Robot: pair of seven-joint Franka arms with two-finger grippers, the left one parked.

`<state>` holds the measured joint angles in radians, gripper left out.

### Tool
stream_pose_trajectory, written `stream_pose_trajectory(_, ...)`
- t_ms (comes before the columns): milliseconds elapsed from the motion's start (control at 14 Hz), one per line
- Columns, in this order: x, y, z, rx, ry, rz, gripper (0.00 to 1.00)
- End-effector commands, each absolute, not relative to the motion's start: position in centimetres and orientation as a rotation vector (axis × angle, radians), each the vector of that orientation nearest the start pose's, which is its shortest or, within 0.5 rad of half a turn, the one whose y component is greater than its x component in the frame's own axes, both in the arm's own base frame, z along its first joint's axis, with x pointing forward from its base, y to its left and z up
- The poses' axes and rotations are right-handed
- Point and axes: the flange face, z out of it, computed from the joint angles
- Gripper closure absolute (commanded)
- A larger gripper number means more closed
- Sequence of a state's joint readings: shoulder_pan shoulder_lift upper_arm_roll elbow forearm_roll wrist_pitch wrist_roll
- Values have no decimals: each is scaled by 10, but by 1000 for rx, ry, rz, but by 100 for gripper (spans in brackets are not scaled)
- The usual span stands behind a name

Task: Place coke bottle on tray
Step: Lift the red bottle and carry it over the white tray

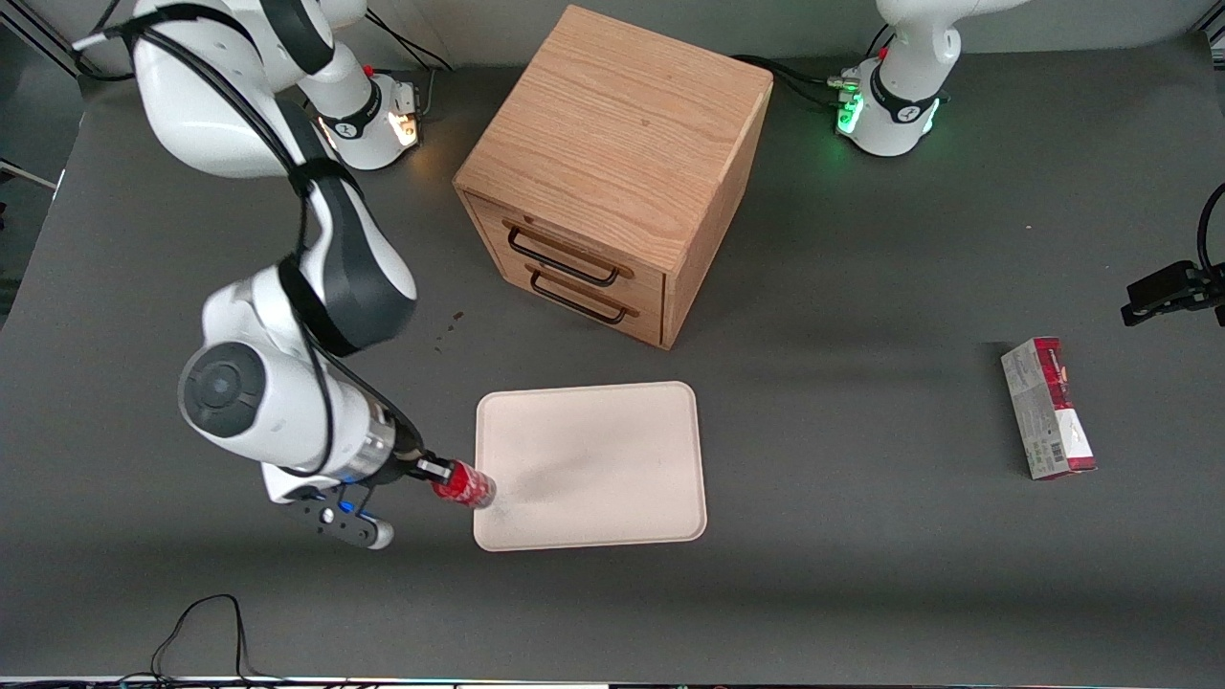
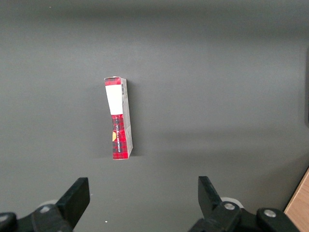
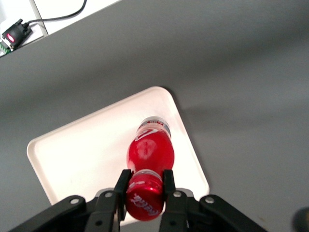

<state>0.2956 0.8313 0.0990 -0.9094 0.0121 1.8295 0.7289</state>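
Over tray edge: pincer point(image 3: 144, 186) clamped on cap | 1 coke bottle point(image 3: 150, 150) | 1 tray point(image 1: 612, 431)

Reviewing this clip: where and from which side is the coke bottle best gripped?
By its cap, from above. The coke bottle narrows to a red cap, small enough for the hand to span, as it does now with the bottle over the tray edge.
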Motion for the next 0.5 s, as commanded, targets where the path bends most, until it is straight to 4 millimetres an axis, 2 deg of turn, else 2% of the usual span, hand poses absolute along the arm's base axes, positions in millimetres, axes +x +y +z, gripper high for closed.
stream_pose_trajectory(0, 736, 294, 387, -2979, 576, -139, 100)
stream_pose_trajectory(143, 737, 298, 369, -2992, 570, -126, 100)
stream_pose_trajectory(286, 734, 307, 362, -3019, 543, -135, 100)
stream_pose_trajectory(429, 735, 306, 347, -3035, 542, -118, 100)
